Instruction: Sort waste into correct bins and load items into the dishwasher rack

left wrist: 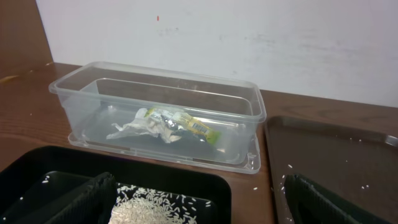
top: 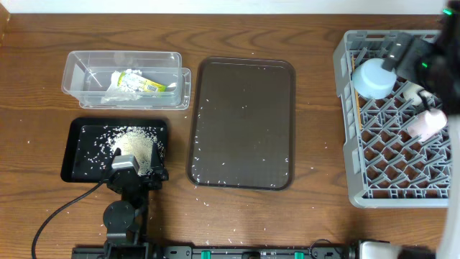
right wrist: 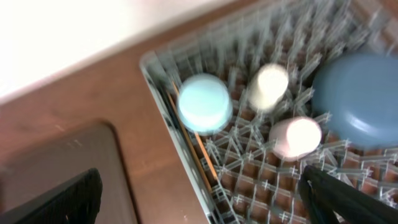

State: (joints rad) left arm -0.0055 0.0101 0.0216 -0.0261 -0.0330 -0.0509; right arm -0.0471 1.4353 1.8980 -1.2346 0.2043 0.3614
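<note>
Nearest the robot's base, the left gripper (left wrist: 199, 196) hangs over the shallow black tray (top: 79, 173), its fingers (left wrist: 84, 199) set wide apart with nothing between them. Under them the heap of white rice (top: 136, 147) lies in the tray's 3 o'clock half; loose grains are strewn toward 9 o'clock and out onto the wooden table (top: 36, 108).

At 12 o'clock from that tray stands the clear plastic tub (top: 165, 59), its long axis running 9 to 3. Inside it the crumpled paper wad (top: 133, 83) stretches along the same axis, white end toward 9 o'clock, yellow-green wrapper end toward 3.

At 3 o'clock from both bins the dark brown serving tray (top: 241, 122) lies with its long axis 12 to 6, dotted with stray grains.

Well apart, at the table's 3 o'clock edge, sits the grey dishwasher rack (top: 345, 155); the right gripper (right wrist: 205, 199) hovers above it, jaws spread wide, holding nothing.

The wrist view of the rack is blurred. In it the pink cup (right wrist: 295, 137) is nearest, then the white cup (right wrist: 268, 86); the light-blue bowl (right wrist: 205, 102) sits base up toward 9 o'clock; the dark-blue bowl (right wrist: 364, 99) is toward 3. The chopsticks (right wrist: 200, 152) lie along the rack's 9 o'clock wall, long axis 12 to 6; which end is the tip cannot be told.
</note>
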